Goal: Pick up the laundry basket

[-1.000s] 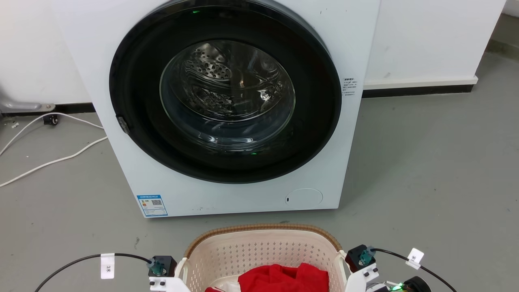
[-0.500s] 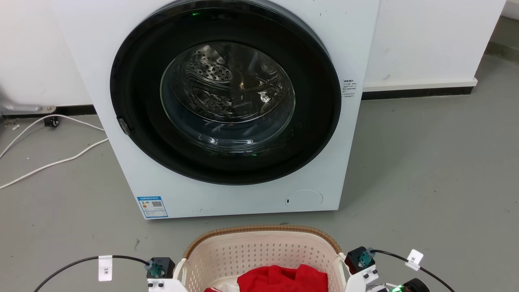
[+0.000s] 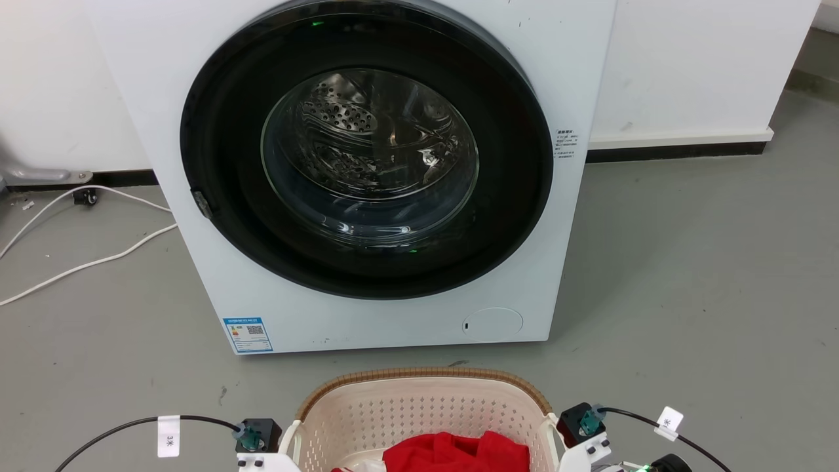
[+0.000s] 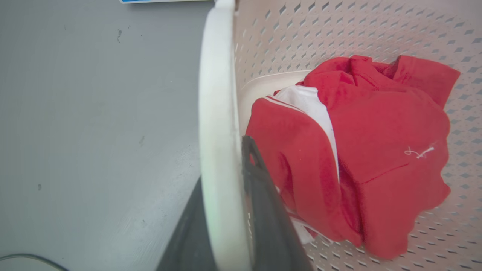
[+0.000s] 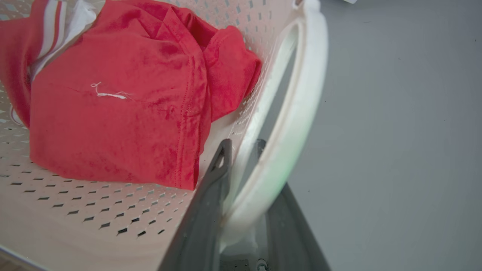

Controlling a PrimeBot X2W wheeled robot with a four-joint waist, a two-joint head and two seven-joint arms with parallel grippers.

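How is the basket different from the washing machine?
The washer is much bigger than the basket. The washer is smooth white with a round dark door; the basket is cream, full of little holes, with a brown rim. The basket holds red clothes; the washer's drum looks empty. Both are pale and made to hold laundry.
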